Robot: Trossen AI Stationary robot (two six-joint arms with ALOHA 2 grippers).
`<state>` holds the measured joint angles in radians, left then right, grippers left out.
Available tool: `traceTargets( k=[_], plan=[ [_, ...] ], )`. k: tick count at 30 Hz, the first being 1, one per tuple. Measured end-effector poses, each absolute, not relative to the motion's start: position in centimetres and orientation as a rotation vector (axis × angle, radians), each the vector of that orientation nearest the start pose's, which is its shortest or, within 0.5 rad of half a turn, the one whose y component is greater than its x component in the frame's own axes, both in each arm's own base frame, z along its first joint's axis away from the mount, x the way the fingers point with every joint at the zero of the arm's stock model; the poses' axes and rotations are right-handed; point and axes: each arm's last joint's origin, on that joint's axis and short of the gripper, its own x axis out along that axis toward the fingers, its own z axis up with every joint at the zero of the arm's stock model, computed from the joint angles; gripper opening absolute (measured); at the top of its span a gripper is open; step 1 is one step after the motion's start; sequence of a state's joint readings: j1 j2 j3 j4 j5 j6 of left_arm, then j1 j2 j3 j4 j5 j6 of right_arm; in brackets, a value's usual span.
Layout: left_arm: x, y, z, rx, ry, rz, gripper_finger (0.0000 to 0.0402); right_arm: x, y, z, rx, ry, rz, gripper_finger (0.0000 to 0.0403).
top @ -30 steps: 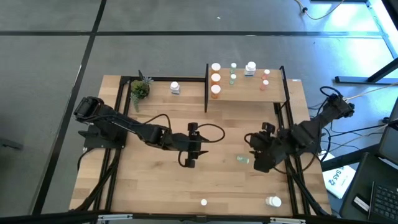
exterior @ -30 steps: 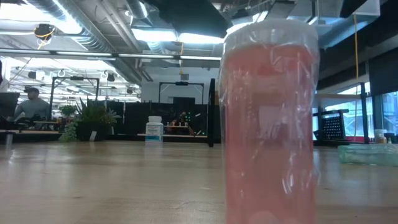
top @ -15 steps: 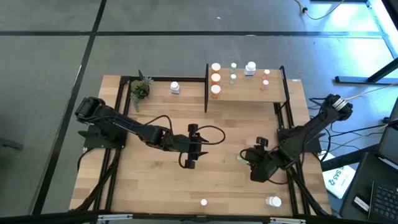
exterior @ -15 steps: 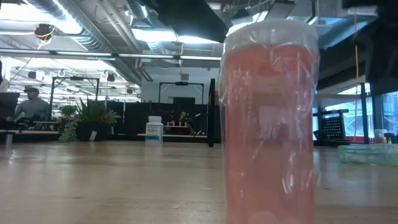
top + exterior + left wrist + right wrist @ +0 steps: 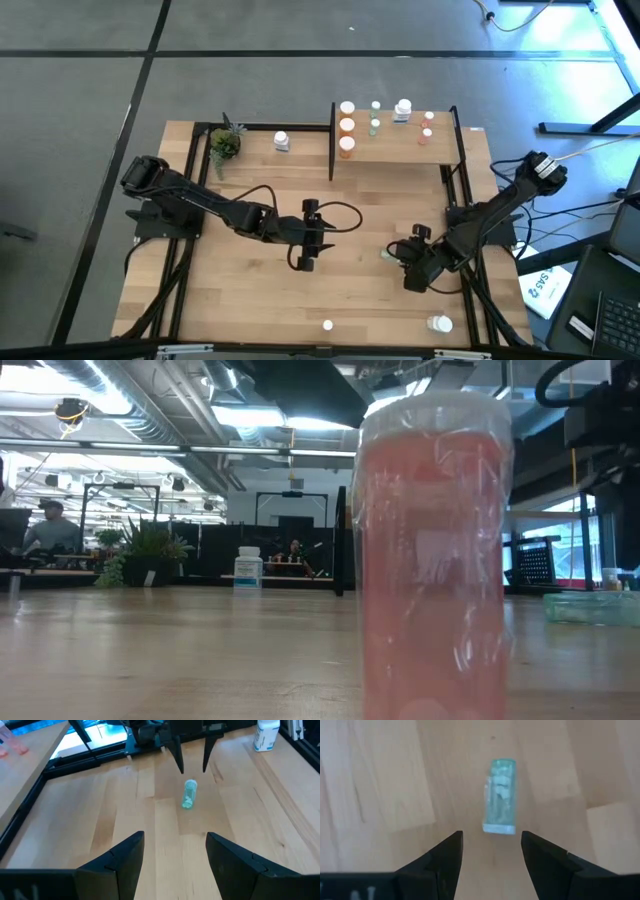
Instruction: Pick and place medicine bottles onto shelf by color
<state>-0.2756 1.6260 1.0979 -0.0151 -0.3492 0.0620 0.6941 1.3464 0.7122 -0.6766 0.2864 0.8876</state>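
Observation:
A green medicine bottle (image 5: 501, 795) lies on its side on the tabletop (image 5: 386, 256). My right gripper (image 5: 492, 852) hangs open just above and beside it, pointing steeply down and touching nothing. The left wrist view shows those open fingers (image 5: 192, 766) over the bottle (image 5: 189, 794). My left gripper (image 5: 305, 252) waits open mid-table, facing the bottle. The shelf (image 5: 395, 145) at the far side carries orange (image 5: 346, 125), green (image 5: 375, 115), white (image 5: 402, 110) and pinkish (image 5: 427, 126) bottles. A pinkish-red bottle (image 5: 435, 560) stands right in front of the low camera.
A potted plant (image 5: 225, 143) and a white bottle (image 5: 281, 141) stand at the far left of the shelf. Another white bottle (image 5: 438, 323) stands near the front right corner. Black frame rails (image 5: 468, 270) run along both table sides.
My right gripper has come down toward the green bottle and a little toward the near edge, tipping steeper, its fingers staying apart. The bottle has not moved. My left arm has kept still.

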Motion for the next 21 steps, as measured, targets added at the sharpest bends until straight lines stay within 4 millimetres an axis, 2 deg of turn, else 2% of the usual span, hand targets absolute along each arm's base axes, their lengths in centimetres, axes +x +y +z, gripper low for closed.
traceTargets(
  k=[21],
  plan=[
    [34.7, -8.8, 24.6, 0.227, 0.52, 0.056, 0.0206, 16.3, 12.5, 13.2, 0.213, 1.097, -0.149, 0.0204]
  ],
)
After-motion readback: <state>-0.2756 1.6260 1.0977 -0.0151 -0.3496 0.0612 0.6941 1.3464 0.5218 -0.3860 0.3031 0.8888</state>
